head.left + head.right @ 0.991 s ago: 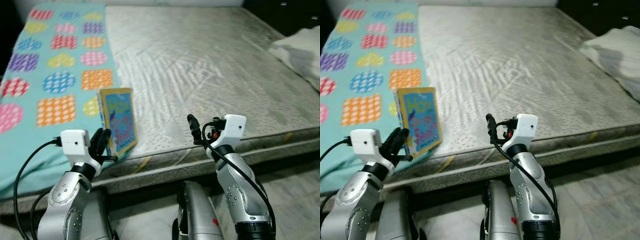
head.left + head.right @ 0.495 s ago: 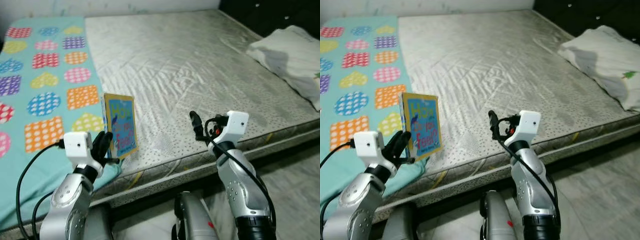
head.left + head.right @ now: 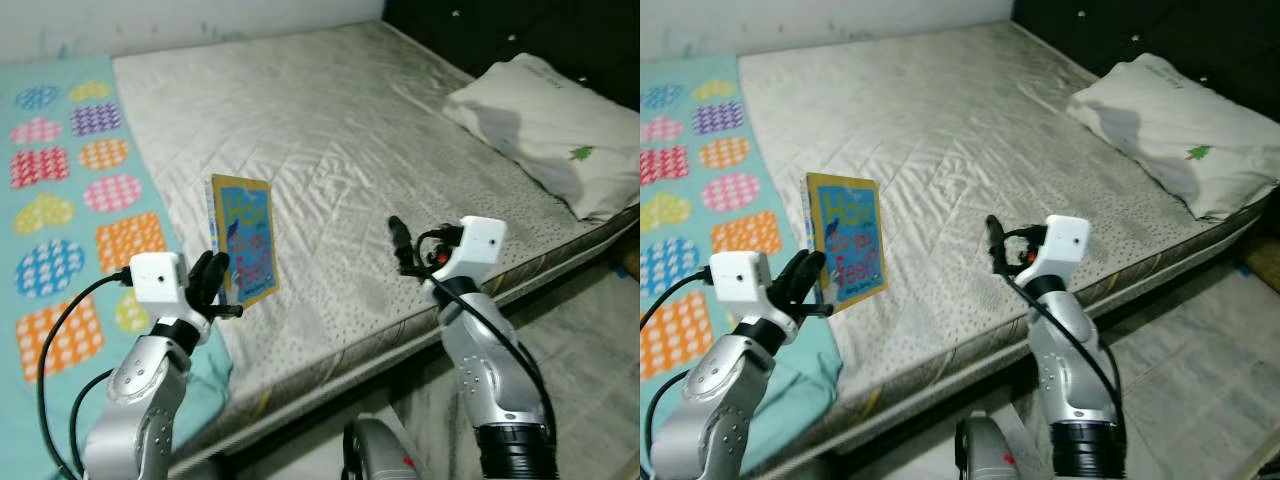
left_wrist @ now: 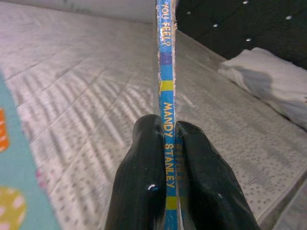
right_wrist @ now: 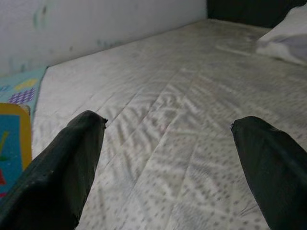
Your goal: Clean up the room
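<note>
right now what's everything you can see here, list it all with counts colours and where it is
book: 1, blue cover with yellow border, held upright above the mattress's near edge
mattress: 1, grey-beige quilted, bare, across the middle of the scene
blanket: 1, turquoise with coloured dotted hearts and squares, over the mattress's left side
pillow: 1, white with a small green mark, at the mattress's far right end
headboard: 1, dark, studded, behind the pillow
floor: grey tiles, lower right
left gripper: 1, black fingers clamped on the book's spine
right gripper: 1, black fingers spread wide, holding nothing, over the mattress's near edge
</note>
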Robot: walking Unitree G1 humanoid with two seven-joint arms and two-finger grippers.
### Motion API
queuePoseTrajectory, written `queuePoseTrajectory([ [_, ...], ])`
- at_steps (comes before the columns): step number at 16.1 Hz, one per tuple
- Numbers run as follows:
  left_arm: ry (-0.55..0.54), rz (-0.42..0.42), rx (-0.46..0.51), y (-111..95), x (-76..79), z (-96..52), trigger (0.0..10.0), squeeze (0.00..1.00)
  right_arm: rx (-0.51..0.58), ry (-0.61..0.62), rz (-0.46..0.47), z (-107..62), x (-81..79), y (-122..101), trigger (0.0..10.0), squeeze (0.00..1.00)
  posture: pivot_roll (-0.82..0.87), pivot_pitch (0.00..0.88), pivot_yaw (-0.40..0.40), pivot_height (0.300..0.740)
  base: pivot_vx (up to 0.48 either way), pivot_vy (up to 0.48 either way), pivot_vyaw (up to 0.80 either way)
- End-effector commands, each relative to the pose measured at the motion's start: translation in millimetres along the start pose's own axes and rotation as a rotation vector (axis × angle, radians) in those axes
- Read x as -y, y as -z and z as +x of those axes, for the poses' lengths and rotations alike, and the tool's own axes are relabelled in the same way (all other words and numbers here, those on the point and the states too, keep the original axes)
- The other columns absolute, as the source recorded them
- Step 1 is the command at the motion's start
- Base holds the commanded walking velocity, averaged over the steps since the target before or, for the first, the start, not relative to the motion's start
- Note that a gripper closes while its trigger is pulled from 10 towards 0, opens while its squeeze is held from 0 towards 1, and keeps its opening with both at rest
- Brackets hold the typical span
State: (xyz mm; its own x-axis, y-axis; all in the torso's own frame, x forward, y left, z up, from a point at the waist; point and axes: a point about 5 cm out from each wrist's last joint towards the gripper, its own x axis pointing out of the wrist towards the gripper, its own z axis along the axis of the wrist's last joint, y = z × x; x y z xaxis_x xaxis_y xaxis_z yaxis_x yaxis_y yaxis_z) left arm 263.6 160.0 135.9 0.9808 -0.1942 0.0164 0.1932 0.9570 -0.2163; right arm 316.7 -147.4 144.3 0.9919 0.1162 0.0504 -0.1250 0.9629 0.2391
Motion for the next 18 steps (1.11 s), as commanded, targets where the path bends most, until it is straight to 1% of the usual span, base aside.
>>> queuePoseTrajectory([
  [1, 0.004, 0.005, 0.017, -3.0, 0.2, -1.1, 0.0, 0.0, -0.003, -0.005, -0.006, 1.1, -0.6, 0.4, 10.0, 0.0, 0.0, 0.045, -0.037, 0.664, 0.0, 0.0, 0.0],
  [4, 0.007, 0.005, 0.017, -3.0, 0.4, -1.0, 0.0, 0.0, -0.009, -0.017, -0.033, 0.0, -0.2, 1.6, 10.0, 0.0, 0.0, 0.046, -0.037, 0.664, 0.0, 0.0, 0.0],
  [6, 0.009, 0.003, 0.017, -2.5, 1.2, -0.8, 0.0, 0.0, 0.013, -0.044, -0.06, -0.5, -1.2, -1.5, 10.0, 0.0, 0.0, 0.045, -0.037, 0.664, 0.0, 0.0, 0.0],
  [7, 0.012, 0.0, 0.017, -2.2, 2.5, -0.5, 0.0, 0.0, 0.028, -0.055, -0.069, 0.0, -1.6, -3.8, 10.0, 0.0, 0.0, 0.045, -0.037, 0.677, 0.0, 0.0, 0.0],
  [12, 0.012, -0.001, 0.015, -1.7, 2.3, 0.0, 0.0, 0.0, 0.028, -0.066, -0.076, 1.6, -2.2, -4.1, 10.0, 0.0, 0.0, 0.044, -0.041, 0.737, 0.0, 0.0, 0.0],
  [18, 0.008, 0.0, 0.018, -2.2, 2.2, 0.4, 0.0, 0.0, 0.032, -0.076, -0.082, 4.7, -3.1, -4.3, 10.0, 0.0, 0.01, 0.037, -0.049, 0.74, 0.0, 0.0, 0.0],
])
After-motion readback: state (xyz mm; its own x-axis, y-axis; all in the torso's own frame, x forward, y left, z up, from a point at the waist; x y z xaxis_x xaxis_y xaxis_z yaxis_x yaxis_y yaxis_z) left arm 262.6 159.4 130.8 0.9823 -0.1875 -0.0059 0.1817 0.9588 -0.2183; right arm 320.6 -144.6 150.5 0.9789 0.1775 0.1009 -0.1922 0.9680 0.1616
